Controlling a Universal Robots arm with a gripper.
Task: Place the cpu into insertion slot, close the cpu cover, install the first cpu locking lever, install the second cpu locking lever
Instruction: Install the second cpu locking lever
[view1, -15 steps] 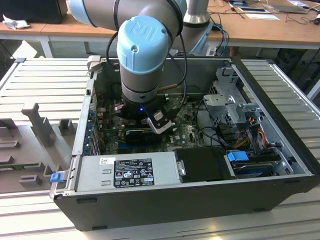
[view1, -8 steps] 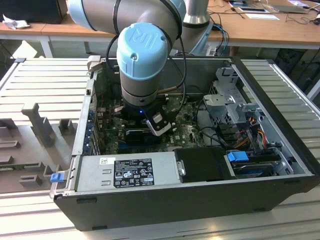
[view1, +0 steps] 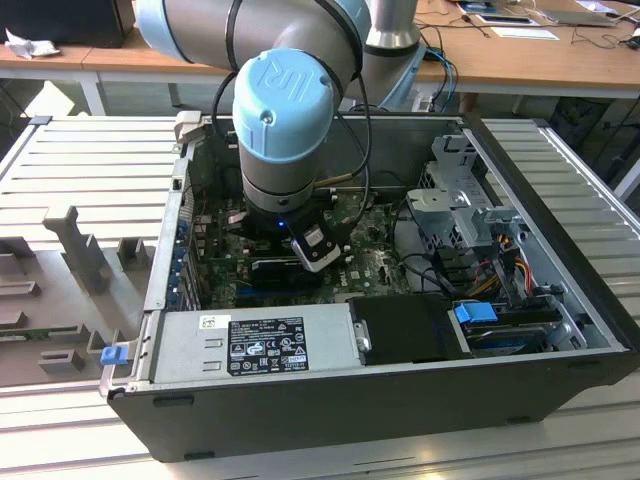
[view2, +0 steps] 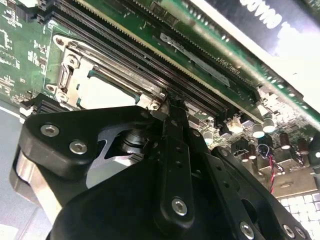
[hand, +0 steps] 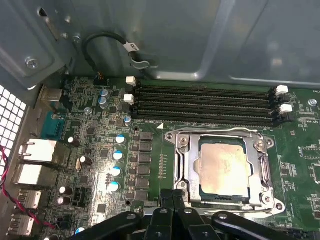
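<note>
Motherboard (hand: 100, 150) bare beside insertion slot (hand: 180, 165); cpu (hand: 223, 167) seated, cpu cover (hand: 262, 165) down; fingers (hand: 172, 202) together at slot edge.

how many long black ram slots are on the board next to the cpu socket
4. In the first wrist view the memory slots lie side by side in parallel rows, between the insertion slot and the case wall. All look empty. The gripper sits at the socket's opposite edge.

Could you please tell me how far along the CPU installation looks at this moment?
Done: the cpu lies in the insertion slot, and the cpu cover looks closed around it. In hand: the gripper sits at the socket's edge, closed and still. Left: whether either lever is latched cannot be told.
</note>
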